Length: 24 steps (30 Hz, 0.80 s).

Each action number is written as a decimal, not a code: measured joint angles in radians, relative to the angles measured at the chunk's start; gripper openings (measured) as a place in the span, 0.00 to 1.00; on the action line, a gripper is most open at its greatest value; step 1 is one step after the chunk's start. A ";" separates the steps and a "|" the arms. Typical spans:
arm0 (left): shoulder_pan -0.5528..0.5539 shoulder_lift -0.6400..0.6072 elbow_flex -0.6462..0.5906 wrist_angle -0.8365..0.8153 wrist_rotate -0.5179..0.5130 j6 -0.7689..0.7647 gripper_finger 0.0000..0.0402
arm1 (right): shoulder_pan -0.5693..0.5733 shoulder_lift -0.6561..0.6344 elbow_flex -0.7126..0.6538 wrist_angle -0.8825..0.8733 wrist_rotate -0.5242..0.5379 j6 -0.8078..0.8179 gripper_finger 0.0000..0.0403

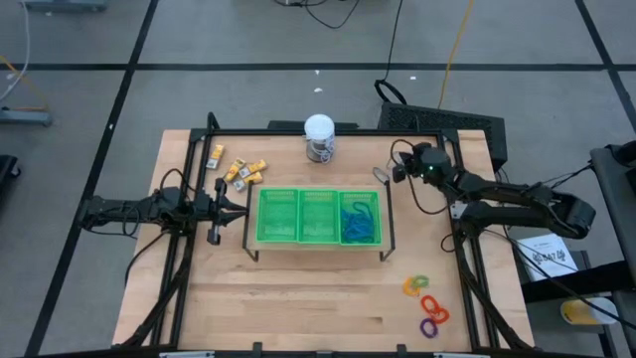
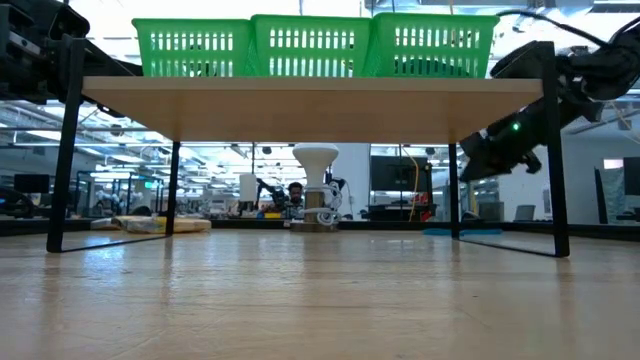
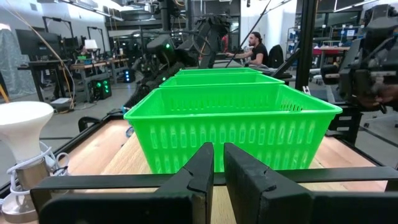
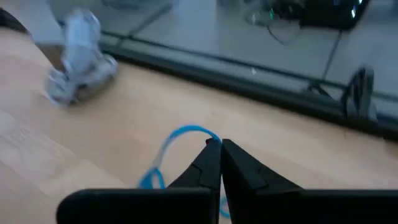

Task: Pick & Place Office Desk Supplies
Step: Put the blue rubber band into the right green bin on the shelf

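Observation:
My right gripper [image 1: 386,175] hovers over the table just beyond the far right corner of the green tray [image 1: 260,217] and is shut on a thin blue loop [image 4: 181,132]. More blue loops [image 1: 360,225] lie in the tray's right compartment. Small yellow-and-white blocks [image 1: 237,169] lie on the table at the far left. Orange, purple and green rings [image 1: 427,303] lie near the front right. My left gripper [image 1: 215,211] waits slightly open at the tray's left side, level, touching nothing. My right gripper pinches the blue loop's strand [image 4: 210,138] between its two fingertips. The fingers slant down toward the table's far side. The loop arcs away from the tips and hangs slack below them. Its lower part [image 4: 149,179] runs behind the gripper's body.
A white-topped lamp stands on the table near the far edge, left of my right gripper. The tray sits on a raised wooden shelf with black legs [image 2: 62,150]. Bare table lies in front of the shelf.

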 joint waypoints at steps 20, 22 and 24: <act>0.000 0.000 0.000 0.000 0.000 0.000 0.11 | 0.080 -0.017 0.001 0.424 -0.207 -0.026 0.00; 0.000 0.000 0.000 0.000 0.000 0.000 0.11 | 0.112 -0.017 0.001 0.460 -0.207 -0.027 0.00; 0.000 0.000 0.000 0.000 0.000 0.000 0.11 | 0.143 -0.017 0.001 0.507 -0.207 -0.031 0.00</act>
